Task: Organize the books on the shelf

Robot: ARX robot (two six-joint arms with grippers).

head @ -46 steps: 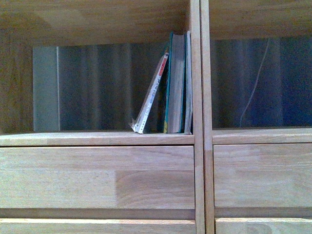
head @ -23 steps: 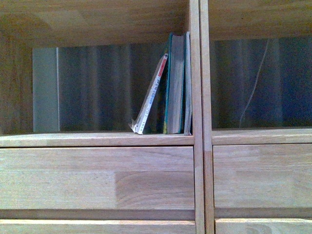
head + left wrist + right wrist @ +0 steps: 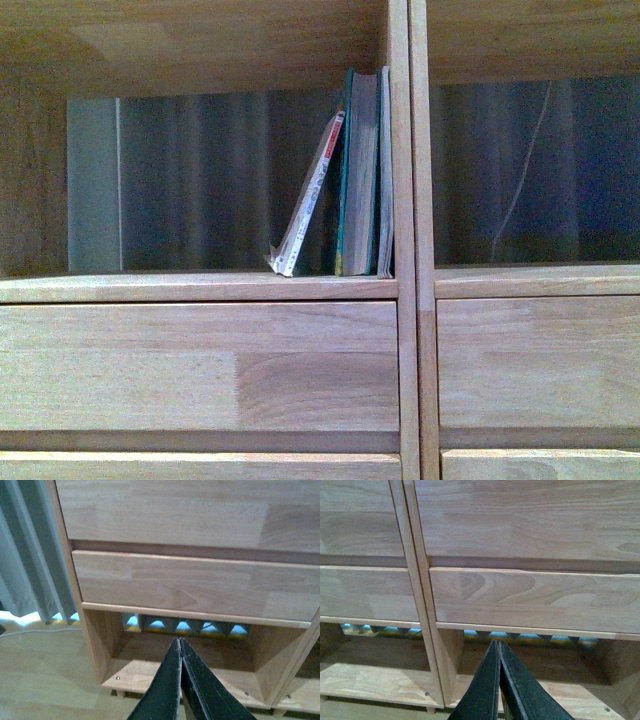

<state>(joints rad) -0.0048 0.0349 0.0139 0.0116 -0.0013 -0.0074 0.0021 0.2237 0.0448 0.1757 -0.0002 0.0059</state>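
Note:
In the front view three books stand at the right end of the left compartment of the light-wood shelf (image 3: 200,287). The thin white paperback with a red spine mark (image 3: 310,200) leans right against the thicker teal-edged book (image 3: 360,175). A thin pale book (image 3: 386,170) stands upright between that and the central double upright (image 3: 410,200). Neither gripper shows in the front view. My left gripper (image 3: 180,641) is shut and empty, low before the bottom compartment. My right gripper (image 3: 498,643) is shut and empty, low before the right bottom compartment.
Wooden drawer fronts (image 3: 200,365) sit below the book compartment and show in both wrist views (image 3: 195,582) (image 3: 535,597). A grey curtain (image 3: 30,565) hangs beside the shelf. A thin cable (image 3: 525,170) hangs behind the right compartment.

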